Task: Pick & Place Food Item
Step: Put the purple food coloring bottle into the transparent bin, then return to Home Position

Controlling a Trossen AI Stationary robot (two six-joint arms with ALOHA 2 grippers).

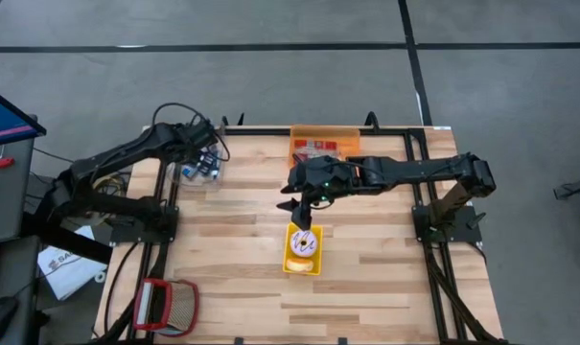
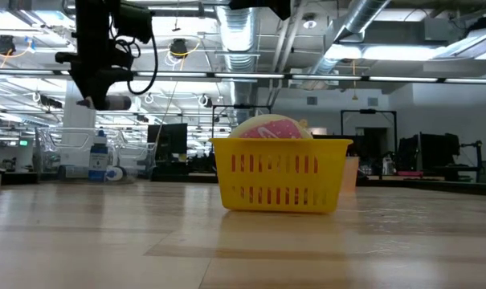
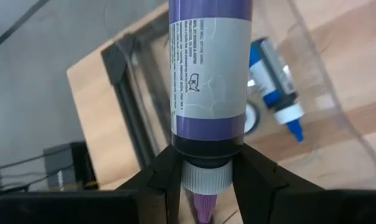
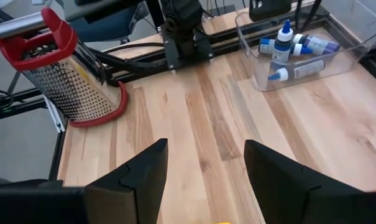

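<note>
A yellow basket (image 1: 303, 263) (image 2: 279, 172) stands mid-table with a round pink-and-white food item (image 1: 304, 243) (image 2: 267, 128) lying in it. My right gripper (image 1: 304, 204) (image 4: 206, 168) hangs open just on the far side of the basket, above it, with nothing between its fingers. At the far left, my left gripper (image 1: 201, 155) (image 3: 203, 183) is shut on a purple bottle (image 3: 209, 74) with a white label, above a clear bin (image 1: 196, 174) (image 3: 337, 99) that holds blue-capped bottles (image 3: 275, 87). My left gripper pinches the purple bottle between its two fingers (image 3: 166, 180) at the cap end, on the dark band and white collar (image 3: 206, 155). The bottle lies along the fingers and sticks out past their tips, purple nozzle toward the wrist. It is lifted clear over the bin.
An orange bin with a red packet (image 1: 323, 144) in it stands at the table's far edge behind the right gripper. A red-framed grater (image 1: 165, 305) (image 4: 69, 81) lies at the near left corner. Bare wood spreads around the basket and toward the near right.
</note>
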